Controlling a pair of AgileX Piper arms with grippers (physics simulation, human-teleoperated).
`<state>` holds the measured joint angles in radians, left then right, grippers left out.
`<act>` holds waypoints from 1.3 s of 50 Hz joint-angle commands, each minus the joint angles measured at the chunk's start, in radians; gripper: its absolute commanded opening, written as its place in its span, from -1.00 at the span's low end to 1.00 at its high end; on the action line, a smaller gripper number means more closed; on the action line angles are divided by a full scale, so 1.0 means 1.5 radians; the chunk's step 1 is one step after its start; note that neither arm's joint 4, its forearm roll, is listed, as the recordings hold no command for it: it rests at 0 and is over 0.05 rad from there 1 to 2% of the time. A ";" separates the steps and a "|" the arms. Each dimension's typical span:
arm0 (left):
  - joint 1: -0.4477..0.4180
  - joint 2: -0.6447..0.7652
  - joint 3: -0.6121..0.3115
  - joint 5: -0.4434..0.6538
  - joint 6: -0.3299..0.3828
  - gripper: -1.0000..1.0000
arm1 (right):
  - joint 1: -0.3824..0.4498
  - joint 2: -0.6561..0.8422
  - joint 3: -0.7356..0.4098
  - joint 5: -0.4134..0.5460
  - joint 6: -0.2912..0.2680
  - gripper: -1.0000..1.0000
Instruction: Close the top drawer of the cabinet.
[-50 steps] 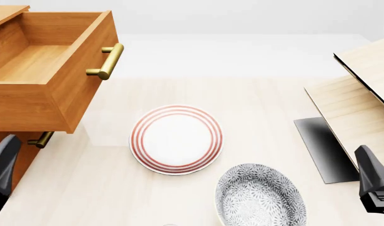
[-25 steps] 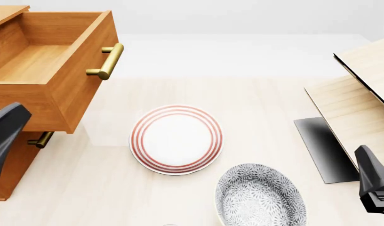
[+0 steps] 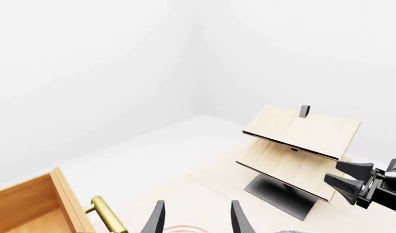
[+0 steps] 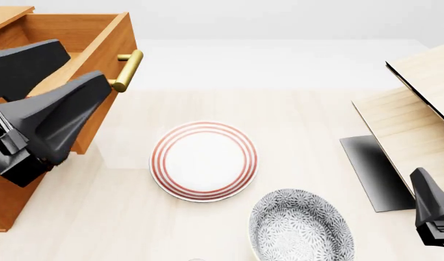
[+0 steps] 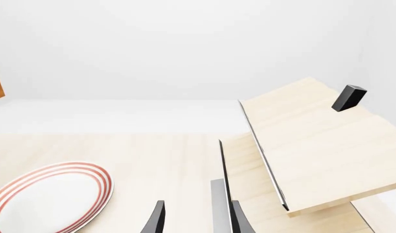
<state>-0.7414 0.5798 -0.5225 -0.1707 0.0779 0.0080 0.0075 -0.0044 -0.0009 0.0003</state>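
The top drawer [image 4: 113, 49] stands pulled out of the cabinet [image 4: 15, 206] at the far left, its brass handle [image 4: 126, 69] facing the table's middle. My left gripper [image 4: 80, 64] hangs open and empty, close to the camera, in front of the drawer's near side and short of the handle. In the left wrist view the left gripper [image 3: 196, 221] points past the drawer [image 3: 29, 208] and its handle [image 3: 107, 219]. My right gripper [image 4: 432, 212] rests low at the right edge; the right wrist view shows the right gripper [image 5: 196, 221] open and empty.
A red-ringed white plate [image 4: 204, 160] lies mid-table, with a grey patterned plate [image 4: 300, 225] nearer the front. Pale light-wood furniture [image 4: 418, 109] with a black edge and dark base [image 4: 374, 168] fills the right side. A lower drawer's handle is hidden behind my left gripper.
My left gripper has risen from the lower left corner and come up in front of the open drawer, now looming large. The right gripper, drawer and plates have not moved.
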 commanded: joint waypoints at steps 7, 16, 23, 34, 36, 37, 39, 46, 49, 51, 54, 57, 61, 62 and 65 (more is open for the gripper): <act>-0.128 0.211 -0.123 -0.113 0.054 1.00 | 0.000 0.001 0.000 -0.001 0.000 1.00; -0.155 0.330 -0.194 -0.164 0.097 1.00 | 0.000 0.000 0.000 -0.001 0.000 1.00; -0.129 0.399 -0.264 -0.114 0.081 1.00 | 0.000 0.000 0.000 0.000 0.000 1.00; -0.069 0.466 -0.331 -0.078 0.090 1.00 | 0.000 0.000 0.000 0.000 0.000 1.00; -0.059 0.478 -0.332 -0.080 0.099 1.00 | 0.000 0.001 0.000 -0.001 0.000 1.00; -0.051 0.488 -0.333 -0.081 0.107 1.00 | 0.000 0.001 0.000 -0.001 0.000 1.00; -0.035 0.495 -0.333 -0.081 0.110 1.00 | 0.000 0.001 0.000 -0.001 0.000 1.00; 0.003 0.520 -0.343 -0.056 0.103 1.00 | 0.000 0.002 0.000 -0.002 0.000 1.00; 0.004 0.529 -0.337 -0.054 0.116 1.00 | 0.000 0.002 0.000 -0.002 0.000 1.00; 0.005 0.531 -0.333 -0.050 0.119 1.00 | 0.000 0.002 0.000 -0.002 0.000 1.00; 0.008 0.533 -0.325 -0.047 0.134 1.00 | 0.000 0.002 0.000 -0.002 0.000 1.00; 0.021 0.537 -0.321 -0.045 0.147 1.00 | 0.000 0.001 0.000 -0.001 0.000 1.00; 0.035 0.545 -0.315 -0.044 0.156 1.00 | 0.000 0.001 0.000 -0.001 0.000 1.00; 0.041 0.548 -0.315 -0.042 0.155 1.00 | 0.000 0.001 0.000 -0.001 0.000 1.00; 0.047 0.562 -0.321 -0.026 0.151 1.00 | 0.000 0.001 0.000 -0.001 0.000 1.00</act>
<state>-0.7147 1.3798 -1.0039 -0.2413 0.2845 0.0080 0.0098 -0.0045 -0.0030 0.0006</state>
